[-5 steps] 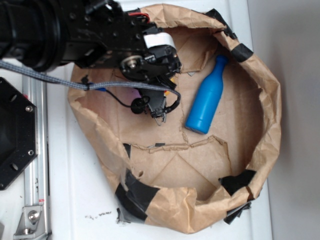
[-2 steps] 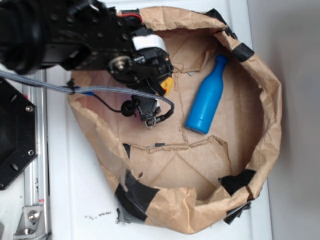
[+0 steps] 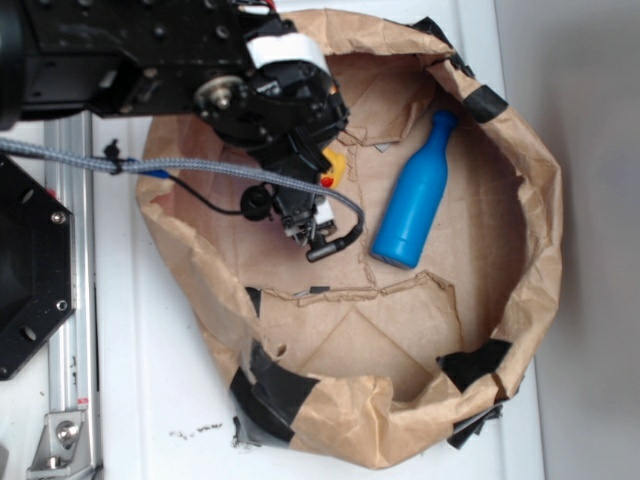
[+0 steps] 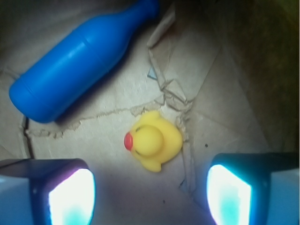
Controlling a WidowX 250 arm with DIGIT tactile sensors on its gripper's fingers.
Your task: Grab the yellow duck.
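The yellow duck (image 4: 154, 140), small with a red beak pointing left, lies on the brown paper floor. In the wrist view it sits just ahead of the gap between my two fingers (image 4: 70, 197), roughly centred. My gripper (image 4: 150, 199) is open and holds nothing. In the exterior view only a yellow sliver of the duck (image 3: 336, 168) shows at the edge of the black arm (image 3: 270, 100), which hides the fingers. The blue bottle (image 3: 415, 195) lies to the right of the duck, and in the wrist view the bottle (image 4: 79, 61) lies beyond it to the upper left.
Everything lies inside a crumpled brown paper bag (image 3: 520, 170) patched with black tape (image 3: 270, 385). Its floor has torn edges (image 3: 350, 293). A grey braided cable (image 3: 200, 168) crosses the bag's left side. A metal rail (image 3: 70, 300) and a black plate (image 3: 25, 270) stand on the left.
The arm's wrist has turned and shifted a little, and its cable loop has swung down to the right. A bit more of the duck shows. The bottle has not moved.
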